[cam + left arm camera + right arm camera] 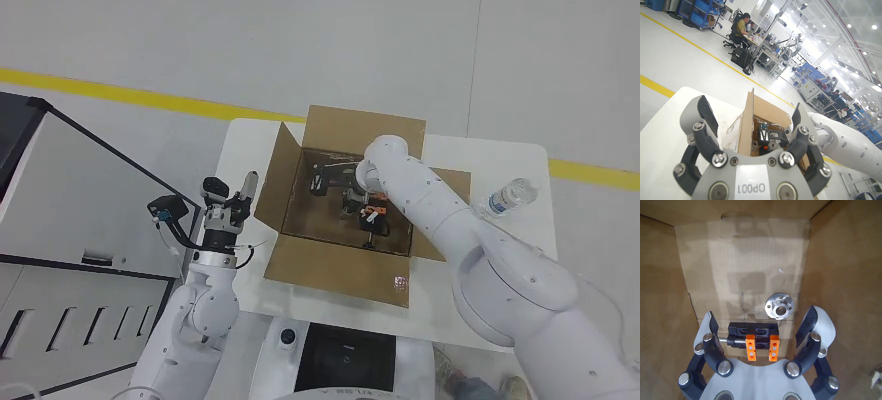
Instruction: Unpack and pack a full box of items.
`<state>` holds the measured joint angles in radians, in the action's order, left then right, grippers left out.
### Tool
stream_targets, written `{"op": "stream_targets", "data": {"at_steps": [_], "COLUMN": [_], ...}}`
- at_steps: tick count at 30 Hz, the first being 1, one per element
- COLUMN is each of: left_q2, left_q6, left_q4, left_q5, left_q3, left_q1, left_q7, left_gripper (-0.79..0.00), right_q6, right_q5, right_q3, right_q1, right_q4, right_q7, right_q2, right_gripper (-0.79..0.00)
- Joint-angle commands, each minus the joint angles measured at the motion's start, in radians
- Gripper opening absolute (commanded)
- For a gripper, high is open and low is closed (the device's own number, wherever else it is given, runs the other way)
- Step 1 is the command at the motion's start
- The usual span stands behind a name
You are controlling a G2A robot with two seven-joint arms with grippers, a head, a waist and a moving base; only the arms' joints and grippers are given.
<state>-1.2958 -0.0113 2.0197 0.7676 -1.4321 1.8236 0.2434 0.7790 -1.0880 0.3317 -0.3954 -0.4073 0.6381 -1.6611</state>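
Two items at least are waiting in the cardboard box [340, 270], so unpacking is looking barely begun. At its nine o'clock the left hand [230, 187] is hanging released above the tabletop [245, 150]. Inside, the right hand [762, 313] is hovering spread and empty over a black clamp [753, 332] with orange blocks, a shiny round metal flange [779, 308] just beside it. At three o'clock, a clear bottle [507, 197] is sitting out.

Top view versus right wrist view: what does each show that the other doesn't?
Top view's extras: a clear bottle on the white table beside the cardboard box, and the left gripper outside the box's opposite side. Right wrist view's extras: a metal flange on the box floor, with the right gripper open above the black-and-orange vise. Shared: that box and vise.
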Motion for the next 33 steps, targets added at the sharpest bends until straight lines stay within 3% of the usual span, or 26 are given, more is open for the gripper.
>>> {"op": "stream_targets", "data": {"at_steps": [1, 3, 8, 24, 33], "left_q2": [0.0, 0.0, 0.0, 0.0, 0.0], "left_q6": [0.0, 0.0, 0.0, 0.0, 0.0], "left_q4": [0.0, 0.0, 0.0, 0.0, 0.0], "left_q5": [0.0, 0.0, 0.0, 0.0, 0.0], "left_q3": [0.0, 0.0, 0.0, 0.0, 0.0], "left_q1": [0.0, 0.0, 0.0, 0.0, 0.0], "left_q7": [0.0, 0.0, 0.0, 0.0, 0.0], "left_gripper": [0.0, 0.0, 0.0, 0.0, 0.0], "right_q6": [-0.013, -0.019, 0.0, 0.012, -0.006], "right_q5": [-0.005, -0.02, -0.041, -0.094, -0.136], "right_q3": [0.0, -0.002, 0.001, 0.016, 0.015], "right_q1": [-0.005, -0.005, -0.019, -0.034, -0.039], "right_q4": [-0.011, -0.016, -0.005, -0.03, -0.006], "right_q7": [-0.006, -0.003, -0.002, -0.046, -0.076], "right_q2": [0.0, 0.001, 0.014, 0.035, 0.031], "right_gripper": [0.0, 0.0, -0.212, -0.129, -0.16]}}
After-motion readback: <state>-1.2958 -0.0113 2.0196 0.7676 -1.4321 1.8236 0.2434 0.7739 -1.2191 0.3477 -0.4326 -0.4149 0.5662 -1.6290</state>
